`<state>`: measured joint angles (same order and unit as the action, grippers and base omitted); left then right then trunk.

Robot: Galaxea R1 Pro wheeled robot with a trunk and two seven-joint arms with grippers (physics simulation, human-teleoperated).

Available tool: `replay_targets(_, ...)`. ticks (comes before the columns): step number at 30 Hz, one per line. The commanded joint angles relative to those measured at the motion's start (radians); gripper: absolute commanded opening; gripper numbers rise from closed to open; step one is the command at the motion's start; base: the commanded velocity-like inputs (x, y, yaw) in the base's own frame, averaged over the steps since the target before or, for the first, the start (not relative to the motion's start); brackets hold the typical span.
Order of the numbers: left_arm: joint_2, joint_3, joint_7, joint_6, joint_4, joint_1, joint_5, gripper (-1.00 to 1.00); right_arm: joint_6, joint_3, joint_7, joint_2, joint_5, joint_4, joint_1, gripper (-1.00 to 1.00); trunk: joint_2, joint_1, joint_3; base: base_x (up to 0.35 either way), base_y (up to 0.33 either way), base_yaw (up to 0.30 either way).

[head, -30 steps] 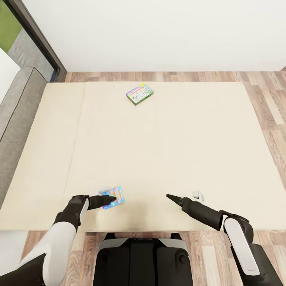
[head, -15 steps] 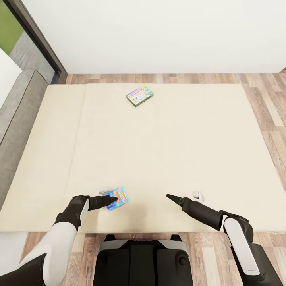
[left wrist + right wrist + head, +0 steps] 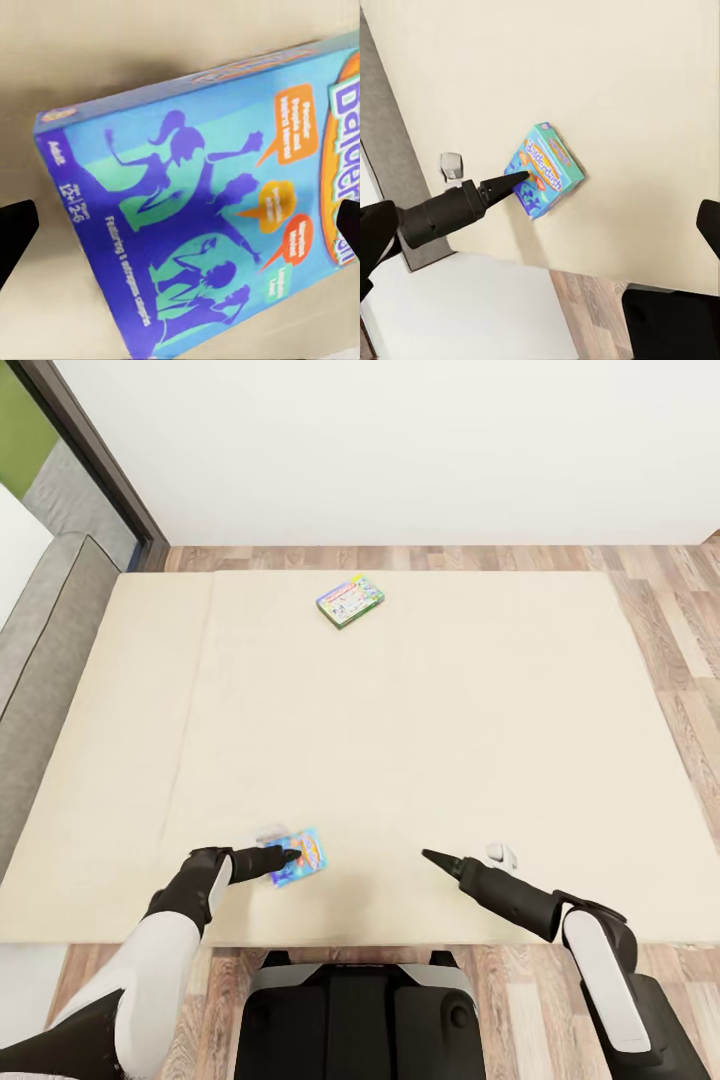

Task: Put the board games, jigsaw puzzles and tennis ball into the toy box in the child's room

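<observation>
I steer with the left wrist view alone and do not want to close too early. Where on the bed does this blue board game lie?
Observer: The blue board game lies on the bed near the edge closest to the robot, with the left claw at it.
Operator: And the other board game?
Observer: The green-edged board game lies near the bed's far edge.
Operator: Is the right claw busy?
Observer: No. The right claw is open and empty, beside the small white object.
</observation>
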<state>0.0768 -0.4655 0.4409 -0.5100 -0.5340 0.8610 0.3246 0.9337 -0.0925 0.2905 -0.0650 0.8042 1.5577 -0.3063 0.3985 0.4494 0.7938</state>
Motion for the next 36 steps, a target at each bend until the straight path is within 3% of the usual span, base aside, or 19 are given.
replay_targets(1, 0.001, -0.009, 0.014, -0.011, -0.008, -0.005, 0.01, 1.0, 0.007, 0.0, 0.009, 0.002, -0.007, 0.002, -0.001, 1.0, 0.002, 0.001, 0.001, 0.0, 0.0, 0.0)
replay_targets(9, 0.001, -0.009, 0.043, -0.056, -0.053, -0.023, 0.01, 1.0, -0.026, 0.0, 0.011, -0.023, -0.002, -0.012, -0.001, 1.0, 0.002, 0.001, 0.001, 0.0, 0.0, 0.0)
replay_targets(15, 0.001, -0.008, 0.043, -0.088, -0.053, -0.023, 0.01, 1.0, -0.028, -0.001, 0.01, -0.023, -0.003, -0.015, -0.001, 1.0, 0.002, 0.001, 0.001, 0.0, 0.0, 0.0)
replay_targets(36, 0.0, -0.008, 0.042, -0.084, -0.054, -0.023, 0.01, 1.0, -0.029, -0.001, 0.012, -0.024, -0.005, -0.018, -0.001, 1.0, 0.002, 0.001, 0.001, 0.0, -0.03, 0.0)
